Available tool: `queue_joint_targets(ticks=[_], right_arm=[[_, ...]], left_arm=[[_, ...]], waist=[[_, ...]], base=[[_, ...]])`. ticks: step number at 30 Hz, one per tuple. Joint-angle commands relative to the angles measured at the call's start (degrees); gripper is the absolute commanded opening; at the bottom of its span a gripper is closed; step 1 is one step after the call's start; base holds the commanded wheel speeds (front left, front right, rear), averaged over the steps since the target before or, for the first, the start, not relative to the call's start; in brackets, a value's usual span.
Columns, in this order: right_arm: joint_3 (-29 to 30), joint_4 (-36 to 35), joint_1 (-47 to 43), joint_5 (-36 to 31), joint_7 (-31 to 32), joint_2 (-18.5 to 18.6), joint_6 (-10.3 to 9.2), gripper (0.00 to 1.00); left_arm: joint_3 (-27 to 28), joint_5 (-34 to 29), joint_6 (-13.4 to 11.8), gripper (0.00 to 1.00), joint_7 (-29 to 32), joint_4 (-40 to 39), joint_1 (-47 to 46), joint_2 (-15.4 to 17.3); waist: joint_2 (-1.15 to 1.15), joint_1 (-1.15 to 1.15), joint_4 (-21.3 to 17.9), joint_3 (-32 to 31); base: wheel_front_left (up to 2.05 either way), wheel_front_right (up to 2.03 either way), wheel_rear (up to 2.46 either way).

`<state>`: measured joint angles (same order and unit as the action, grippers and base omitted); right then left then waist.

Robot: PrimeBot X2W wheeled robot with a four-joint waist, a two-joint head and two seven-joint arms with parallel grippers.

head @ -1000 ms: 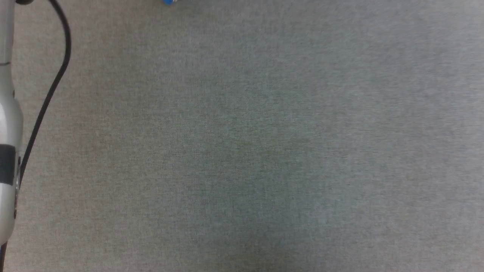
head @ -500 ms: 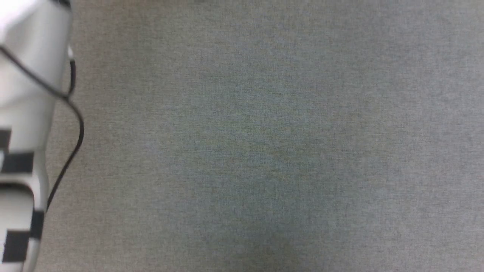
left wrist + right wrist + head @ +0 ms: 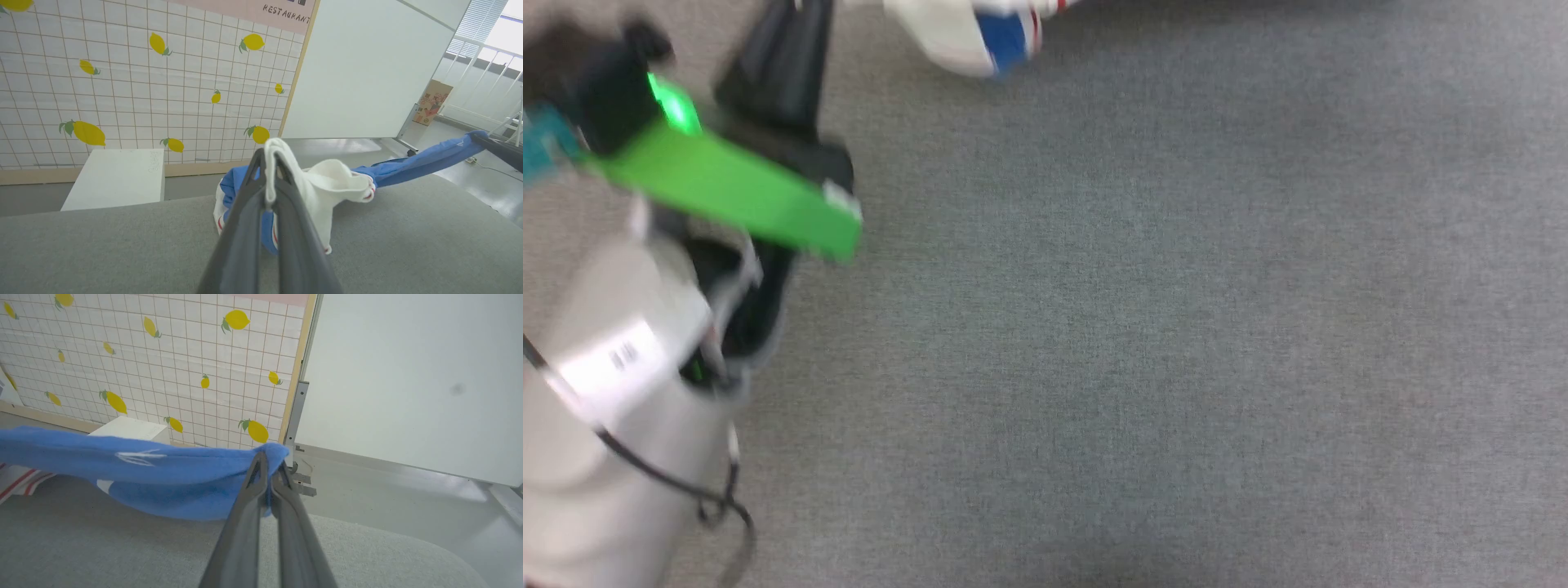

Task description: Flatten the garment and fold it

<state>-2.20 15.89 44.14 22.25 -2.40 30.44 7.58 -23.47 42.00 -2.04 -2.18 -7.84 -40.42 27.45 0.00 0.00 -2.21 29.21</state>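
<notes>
Change in head view: a second ago it showed bare grey table [image 3: 1176,327] and the pale forearm [image 3: 596,474] at the left edge. Now the left gripper [image 3: 780,57] is up in the upper left, and a white-and-blue bunch of garment [image 3: 984,37] is at the top edge. The camera may have shifted too; I cannot separate the two.

Left gripper [image 3: 269,157]: jaws closed, pinching a white sleeve edge. Right gripper [image 3: 270,461]: jaws closed on a blue hem.

Garment [image 3: 425,159] is strung between the two, blue span off the table, sleeve end bunched and sagging to it.

Judgement: lift-and-stretch under way, flattening not done, fold not begun.
</notes>
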Motion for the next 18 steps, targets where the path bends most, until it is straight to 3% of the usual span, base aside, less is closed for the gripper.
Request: queue_joint_targets(ticks=[1,9,18], right_arm=[[1.1,-2.0,-3.4,0.6,0.8,-1.0,-0.09,0.00],[5.0,-12.4,-22.2,1.8,7.7,-7.0,-0.09,0.00],[5.3,-14.9,-37.7,5.8,16.1,-10.2,-0.09,0.00]], left_arm=[[0.0,0.7,-0.6,0.00,-0.3,-0.9,3.1,0.6],[-4.0,4.7,-1.8,0.00,2.7,-2.3,18.8,2.1],[-7.0,10.5,-3.3,0.00,6.0,0.7,32.2,2.6]], waist=[[0.00,0.00,0.6,-2.1],[0.00,0.00,0.9,-6.9],[0.00,0.00,0.6,-12.0]], base=[[0.00,0.00,0.00],[0.00,0.00,0.00],[0.00,0.00,0.00]])
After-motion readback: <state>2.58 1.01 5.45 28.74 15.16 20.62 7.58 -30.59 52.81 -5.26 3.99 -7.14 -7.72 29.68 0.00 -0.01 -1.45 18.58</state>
